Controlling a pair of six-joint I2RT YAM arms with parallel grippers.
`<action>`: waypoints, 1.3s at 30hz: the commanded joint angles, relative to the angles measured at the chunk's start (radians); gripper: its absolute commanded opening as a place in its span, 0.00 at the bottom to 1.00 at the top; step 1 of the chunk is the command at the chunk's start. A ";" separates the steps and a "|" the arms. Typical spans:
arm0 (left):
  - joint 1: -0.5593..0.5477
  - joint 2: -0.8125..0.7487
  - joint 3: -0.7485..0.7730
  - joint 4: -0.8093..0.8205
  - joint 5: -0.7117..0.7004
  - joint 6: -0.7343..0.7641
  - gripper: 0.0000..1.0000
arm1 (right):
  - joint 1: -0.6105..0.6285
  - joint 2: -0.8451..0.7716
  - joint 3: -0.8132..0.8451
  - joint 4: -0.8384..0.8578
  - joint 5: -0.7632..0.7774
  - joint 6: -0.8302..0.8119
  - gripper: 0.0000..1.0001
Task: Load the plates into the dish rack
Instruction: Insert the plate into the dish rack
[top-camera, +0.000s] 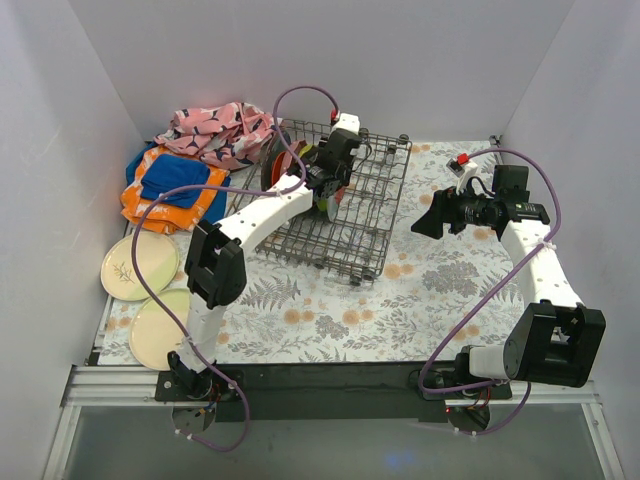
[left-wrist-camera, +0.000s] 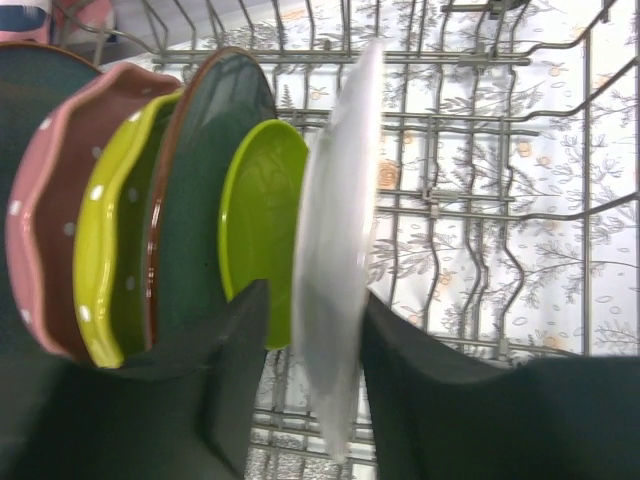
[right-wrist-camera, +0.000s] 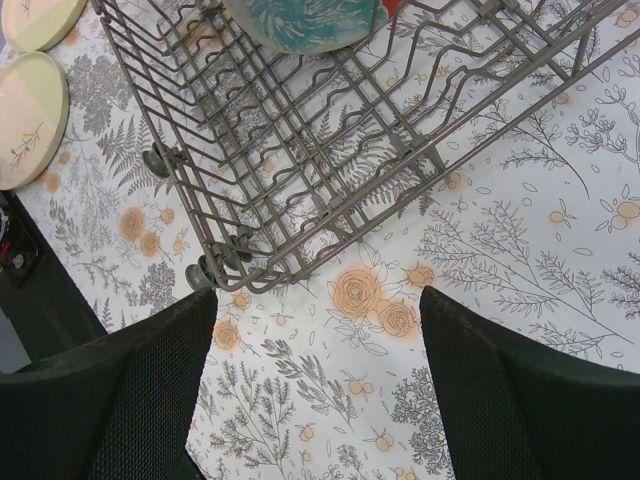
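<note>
White walls on three sides; floral tablecloth covers the table.

Near left: farther cream plate and nearer cream plate lie flat on the tablecloth, just beside each other, outside the rack.

Far left: folded cloths in a heap.

Centre: dish rack, set at a slant. Its left end holds plates on edge in a row: pink dotted plate, lime dotted plate, dark plate, lime green plate, pale plate.

Left gripper reaches into the rack, jaws partway apart, astride the pale plate's rim. The right finger is against it and a sliver of gap shows at the left finger, so it is not clamped.

Right: right gripper hovers over tablecloth beside the rack's corner, jaws spread wide, holding nothing.
</note>
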 joint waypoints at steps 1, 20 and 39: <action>0.001 -0.091 -0.027 -0.017 0.008 -0.021 0.32 | -0.007 -0.024 -0.001 0.009 -0.022 -0.016 0.87; -0.002 -0.151 -0.120 -0.059 0.019 -0.112 0.00 | -0.009 -0.023 -0.010 0.007 -0.020 -0.019 0.87; -0.063 -0.094 -0.090 -0.055 0.013 -0.049 0.16 | -0.009 -0.024 -0.020 0.007 -0.019 -0.022 0.87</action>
